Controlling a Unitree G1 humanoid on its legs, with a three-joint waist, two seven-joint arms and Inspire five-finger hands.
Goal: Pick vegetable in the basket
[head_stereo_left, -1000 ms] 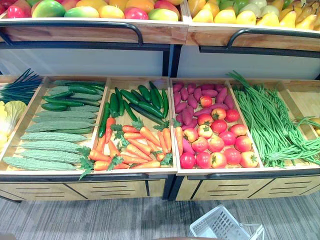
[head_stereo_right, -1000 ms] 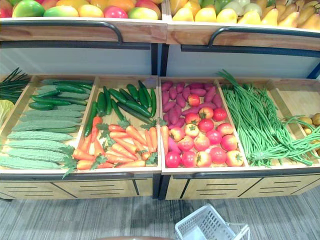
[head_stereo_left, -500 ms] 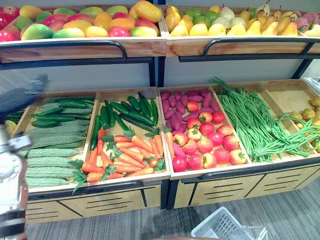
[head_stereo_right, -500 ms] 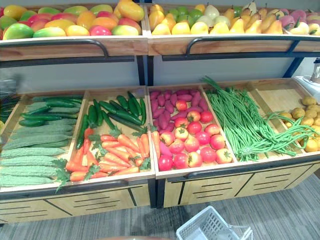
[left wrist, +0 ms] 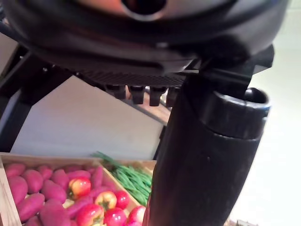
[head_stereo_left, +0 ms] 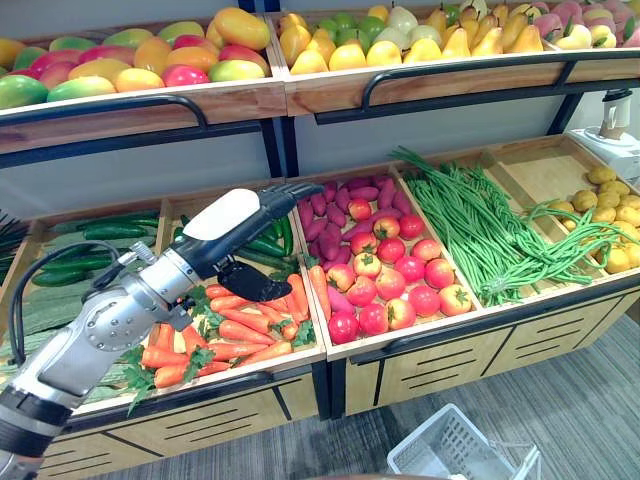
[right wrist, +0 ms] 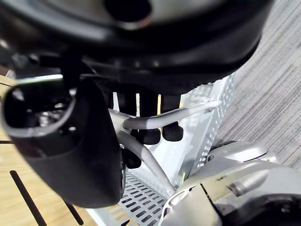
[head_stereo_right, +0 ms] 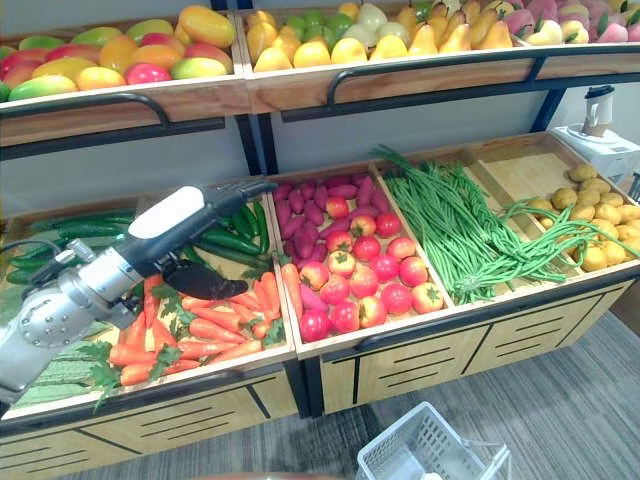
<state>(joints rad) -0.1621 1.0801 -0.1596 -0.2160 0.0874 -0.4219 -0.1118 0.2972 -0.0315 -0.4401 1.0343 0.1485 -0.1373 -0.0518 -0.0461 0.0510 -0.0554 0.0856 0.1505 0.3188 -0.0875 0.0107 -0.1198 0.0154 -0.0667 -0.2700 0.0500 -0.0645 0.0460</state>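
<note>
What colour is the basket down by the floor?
The basket is white, with slotted walls; it shows best in the right eye view.

One basket (head_stereo_left: 450,445) is counted, two upper fruit shelves (head_stereo_left: 240,100), one white appliance (head_stereo_left: 612,115); piled vegetables (head_stereo_left: 240,330) are left uncounted.

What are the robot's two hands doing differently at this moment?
The left hand hovers over the crate of carrots and cucumbers with fingers straight; the right hand has its fingers curled. The left hand holds nothing; the right hand grips the handle of the white basket. The left hand is raised, the right hand low near the floor. Both hands are dark.
</note>
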